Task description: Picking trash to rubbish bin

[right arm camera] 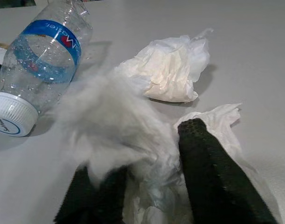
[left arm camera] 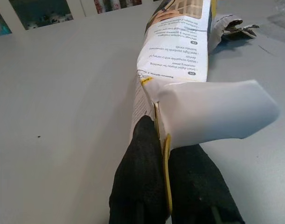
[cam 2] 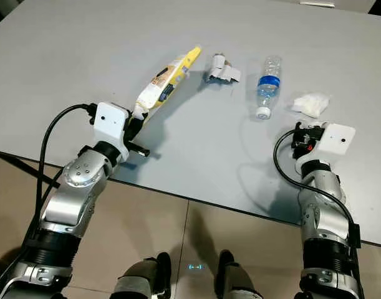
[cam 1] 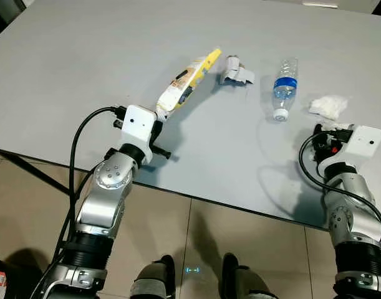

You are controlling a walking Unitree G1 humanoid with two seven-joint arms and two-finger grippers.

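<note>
A flattened yellow and white carton (cam 1: 187, 80) is held slanted above the grey table (cam 1: 84, 56). My left gripper (cam 1: 160, 113) is shut on its near end, and the black fingers (left arm camera: 142, 158) pinch the yellow edge of the carton (left arm camera: 177, 51). A small crumpled wrapper (cam 1: 235, 71) lies just past it. A clear water bottle (cam 1: 285, 87) with a blue label and white cap lies on its side. At the right, my right gripper (right arm camera: 151, 182) is shut on a wad of white tissue (right arm camera: 133, 135). A second crumpled tissue (right arm camera: 168, 70) rests beyond it, beside the bottle (right arm camera: 39, 51).
The table's front edge (cam 1: 240, 208) runs close under both wrists, with tiled floor (cam 1: 28, 205) and my feet below it. A black cable loops off each wrist. The far half of the table is bare.
</note>
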